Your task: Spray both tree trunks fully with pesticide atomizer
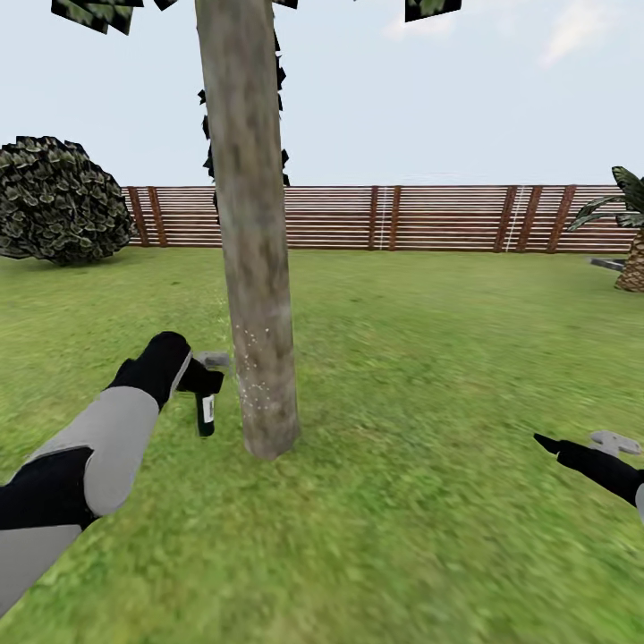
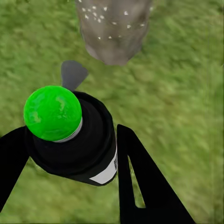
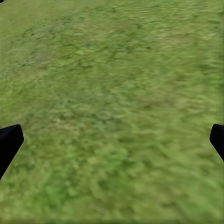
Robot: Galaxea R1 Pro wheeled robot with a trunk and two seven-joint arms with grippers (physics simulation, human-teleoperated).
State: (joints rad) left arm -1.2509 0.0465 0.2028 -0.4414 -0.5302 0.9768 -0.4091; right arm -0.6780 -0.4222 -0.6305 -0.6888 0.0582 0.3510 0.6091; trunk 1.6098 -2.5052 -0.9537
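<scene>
A thick grey-brown tree trunk [image 1: 255, 268] rises from the lawn just left of centre, and white spray specks dot its lower part [image 1: 255, 367]. My left gripper [image 1: 199, 377] is shut on the pesticide atomizer [image 1: 207, 411], a dark bottle with a white label, held close beside the trunk's left side. The left wrist view has the bottle's green cap [image 2: 52, 112] and black body [image 2: 88, 144] between my fingers [image 2: 140, 186], with the speckled trunk base [image 2: 114, 28] just beyond. My right gripper [image 1: 577, 444] hangs open over bare grass [image 3: 112, 135], low at the right.
A brown slatted fence [image 1: 402, 217] closes the lawn at the back. A round dark shrub [image 1: 58, 201] stands far left, and a short palm [image 1: 631, 241] at the far right with a small grey object [image 1: 608, 264] beside it. Grass lies all around the trunk.
</scene>
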